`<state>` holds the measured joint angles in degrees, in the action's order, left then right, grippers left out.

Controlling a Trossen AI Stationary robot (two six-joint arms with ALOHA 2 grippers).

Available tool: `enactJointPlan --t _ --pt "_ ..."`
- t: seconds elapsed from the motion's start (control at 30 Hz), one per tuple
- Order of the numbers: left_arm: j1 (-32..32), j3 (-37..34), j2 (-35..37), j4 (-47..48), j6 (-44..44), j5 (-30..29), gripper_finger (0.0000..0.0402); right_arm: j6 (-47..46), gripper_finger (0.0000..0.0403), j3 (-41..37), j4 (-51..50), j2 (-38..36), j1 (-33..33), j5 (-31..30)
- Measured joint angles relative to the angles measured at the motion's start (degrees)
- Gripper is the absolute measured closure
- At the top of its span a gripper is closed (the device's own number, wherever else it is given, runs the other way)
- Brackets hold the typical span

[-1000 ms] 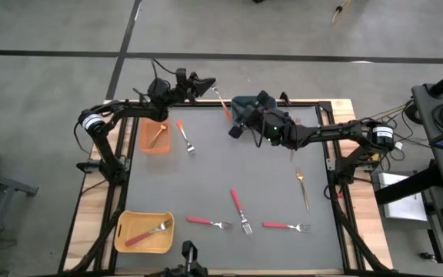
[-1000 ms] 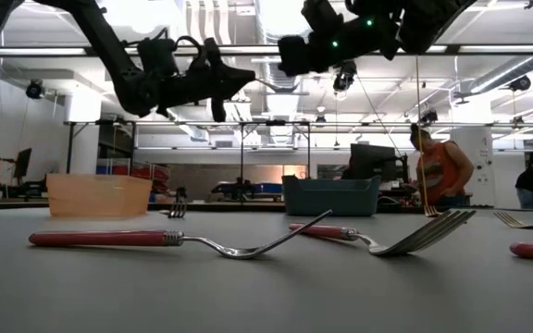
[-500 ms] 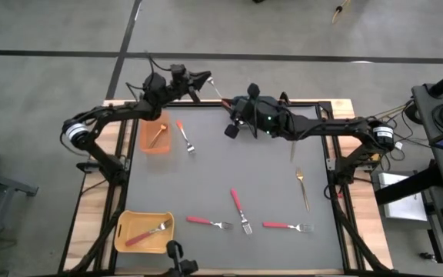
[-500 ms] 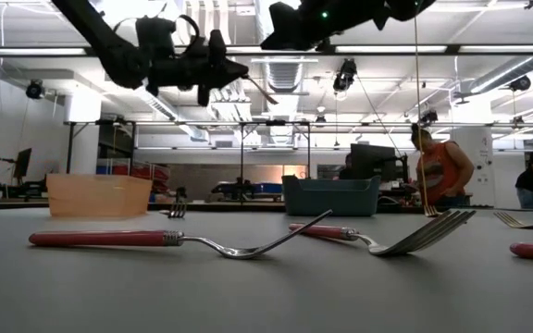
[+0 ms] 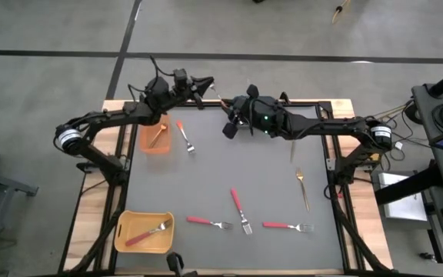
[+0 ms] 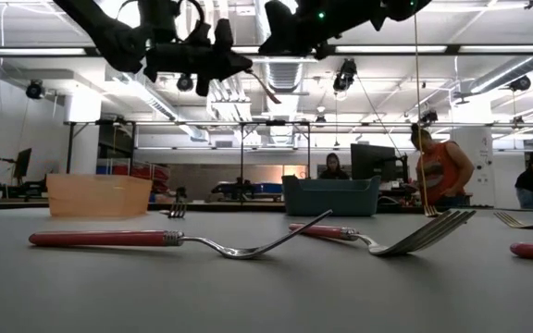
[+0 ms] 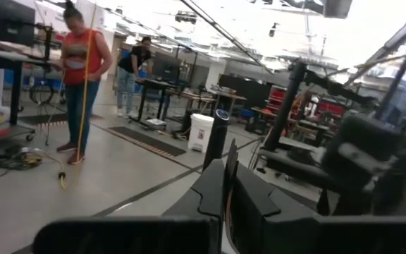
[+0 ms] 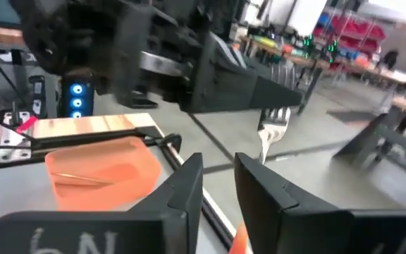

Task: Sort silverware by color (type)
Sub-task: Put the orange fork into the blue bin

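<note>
Left: yellow bin (image 5: 121, 231) with one red-handled fork inside. Orange bin (image 5: 146, 142) with a gold fork (image 5: 157, 135) in it. An orange-handled fork (image 5: 184, 135) is laid on the mat just beside that bin.

Left gripper (image 5: 198, 83) is raised over the table's far edge, fingers pressed together on the carried fork (image 8: 277, 120), gripped just below the tines. Tines are seen sticking out past the fingertips, with the stem running toward the right arm.

Right gripper (image 8: 218, 166) is raised just beside the left one, facing it. Its fingers are parted by a narrow gap and the fork's orange handle end lies in that gap. Pad contact cannot be confirmed, so the fork is judged to be carried by the left gripper alone.

Blue-grey bin (image 6: 331, 196) is at the far edge, under the right arm.

Near edge, left to right: three red-handled forks (image 5: 208, 222) (image 5: 239, 208) (image 5: 287, 226) flat on the mat, well apart from the bins. A thin gold fork (image 5: 302, 185) is further right.

Handling, as judged: forks are light, rigid and not fragile. Bare metal stems are smooth and likely to twist in a pinch. The coloured handle is thicker and is the better hold, taken across its width near mid-length. Gold forks are thin and flat to the mat, so a low, square approach is needed.
</note>
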<state>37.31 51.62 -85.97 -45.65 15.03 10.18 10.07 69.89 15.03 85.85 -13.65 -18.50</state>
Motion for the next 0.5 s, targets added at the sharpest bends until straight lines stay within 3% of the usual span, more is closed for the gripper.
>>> enactJointPlan --t 0.17,0.5 --pt "-2.4 0.0 0.2 -0.1 -3.2 -2.2 0.0401 -1.3 0.029 0.0 -1.0 0.2 0.0 -5.5" --pt "-6.3 0.0 0.3 -1.9 -5.8 -5.3 0.0401 -3.6 0.028 0.2 -1.6 0.5 0.0 -5.5"
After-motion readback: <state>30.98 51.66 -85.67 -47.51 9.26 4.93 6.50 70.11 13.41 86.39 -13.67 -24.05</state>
